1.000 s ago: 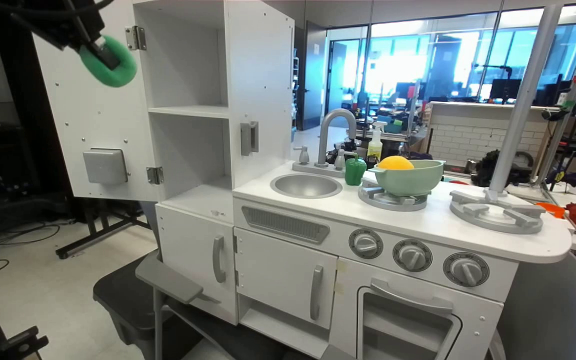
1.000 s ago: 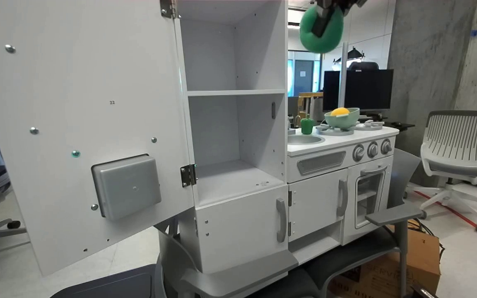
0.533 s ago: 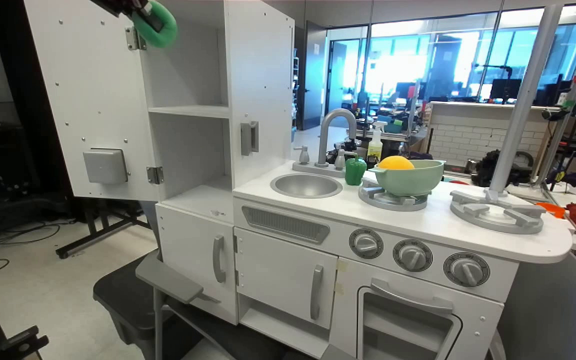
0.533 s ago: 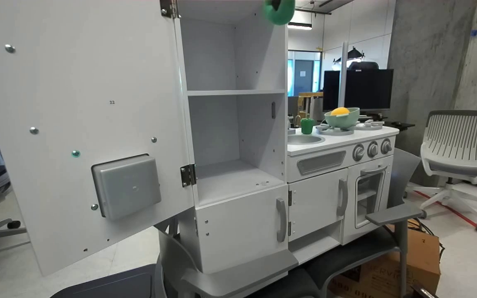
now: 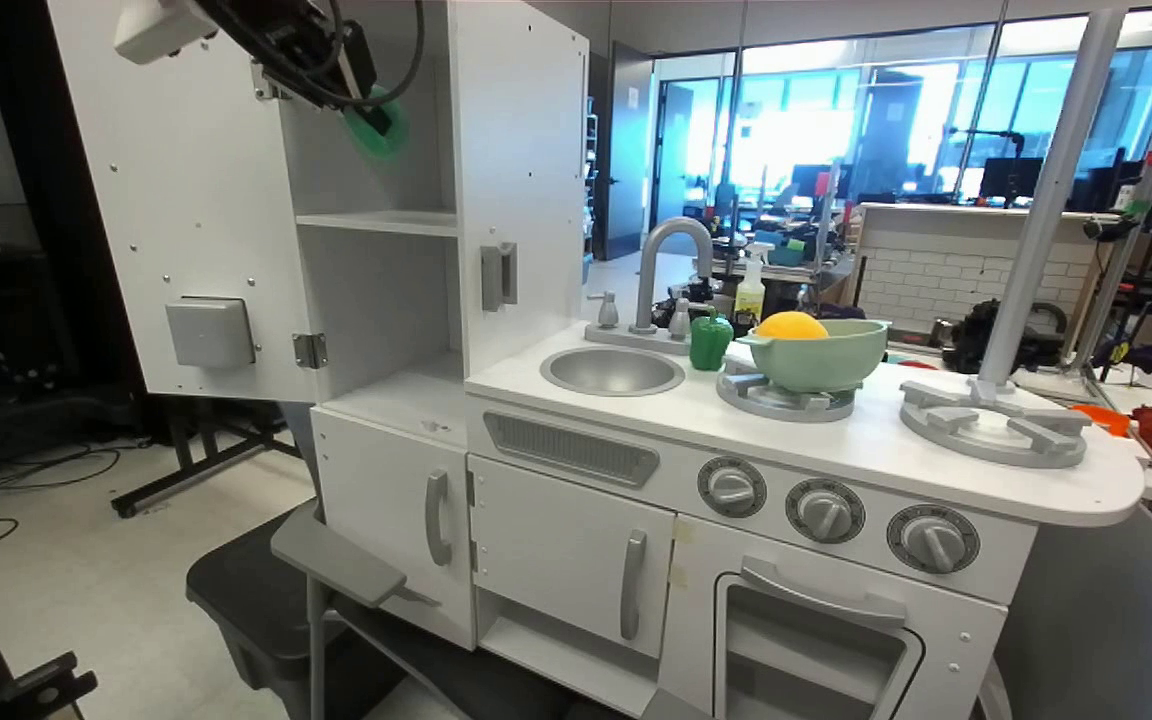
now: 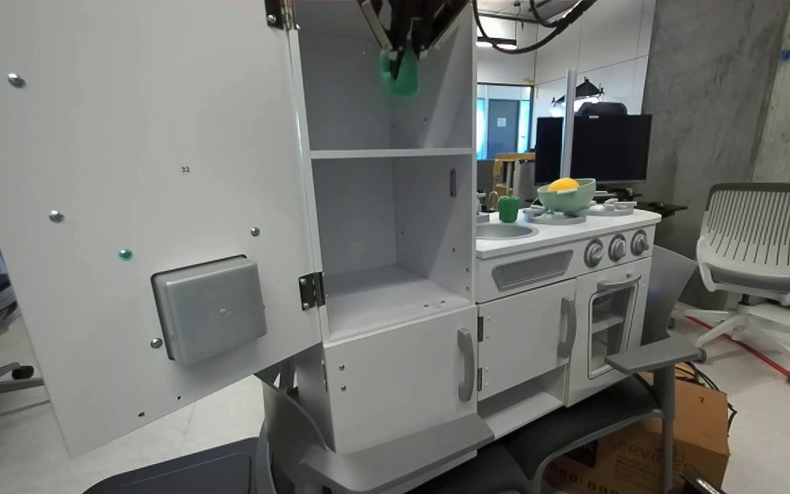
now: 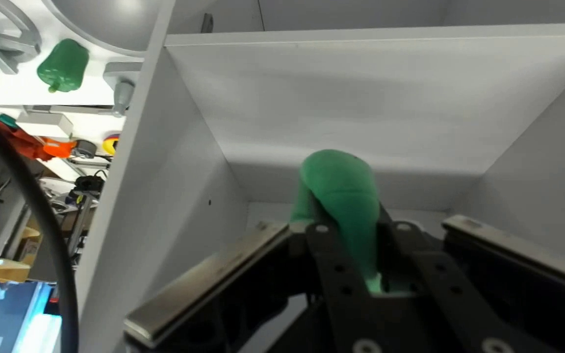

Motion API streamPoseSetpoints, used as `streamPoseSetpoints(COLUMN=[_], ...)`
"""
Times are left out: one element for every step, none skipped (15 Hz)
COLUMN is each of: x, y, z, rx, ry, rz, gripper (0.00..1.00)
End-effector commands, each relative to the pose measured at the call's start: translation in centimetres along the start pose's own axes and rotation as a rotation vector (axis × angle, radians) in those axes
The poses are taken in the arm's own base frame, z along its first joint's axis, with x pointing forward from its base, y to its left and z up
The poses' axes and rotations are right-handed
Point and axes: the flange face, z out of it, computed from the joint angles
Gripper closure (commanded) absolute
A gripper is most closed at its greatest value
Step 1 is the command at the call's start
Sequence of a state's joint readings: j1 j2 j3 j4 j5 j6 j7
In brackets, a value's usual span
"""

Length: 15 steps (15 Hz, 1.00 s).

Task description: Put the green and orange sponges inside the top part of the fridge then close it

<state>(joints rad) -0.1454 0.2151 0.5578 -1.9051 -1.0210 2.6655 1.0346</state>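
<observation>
The green sponge (image 6: 407, 81) is pinched in my claw (image 7: 350, 220) at the top part (image 6: 350, 103) of the fridge (image 6: 398, 384), above the shelf (image 6: 391, 154); how deep, I can't tell. In both exterior views it shows lower and smaller than half a second ago; the door (image 6: 134, 192) stands swung open.

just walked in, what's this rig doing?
The robot's gripper is closed on the green sponge, holding it up at the upper compartment of the white toy fridge, above the shelf; how far inside is hard to judge. The upper door stands wide open. A rounded yellow-orange object, possibly the orange sponge, sits in the light-green bowl on a burner. The green sponge isn't released yet, nor the door shut.
</observation>
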Motion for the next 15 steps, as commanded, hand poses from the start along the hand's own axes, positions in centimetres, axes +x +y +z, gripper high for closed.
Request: streamPoseSetpoints(x=[1.4, 1.6, 1.8, 2.0, 2.2, 2.7, 2.8, 3.0, 3.5, 3.6, 3.8, 3.9, 4.0, 4.3, 4.4], y=[-1.8, -2.1, -2.2, -2.4, -2.4, -2.5, -2.4, -2.2, -2.7, -2.4, -2.3, -2.7, -2.3, -2.0, -2.5], z=[2.1, 2.7, 3.2, 3.4, 3.8, 3.8, 4.2, 4.5, 3.9, 4.3, 4.6, 4.3, 4.8, 5.0, 4.5], rx=[-0.001, 0.000, 0.004, 0.002, 0.003, 0.004, 0.000, -0.004, -0.001, -0.001, -0.011, -0.016, -0.008, -0.007, -0.013], ry=[0.010, 0.005, 0.000, -0.005, -0.008, -0.005, -0.010, -0.006, 0.001, 0.000, -0.001, 0.006, 0.007, 0.007, 0.010], rz=[-0.002, -0.002, 0.004, 0.006, 0.012, 0.013, 0.024, 0.025, 0.024, 0.032, 0.043, 0.041, 0.046, 0.051, 0.050], gripper=[0.96, 0.96, 0.57, 0.56, 0.51, 0.42, 0.36, 0.27, 0.21, 0.12, 0.06, 0.02, 0.00, 0.00, 0.00])
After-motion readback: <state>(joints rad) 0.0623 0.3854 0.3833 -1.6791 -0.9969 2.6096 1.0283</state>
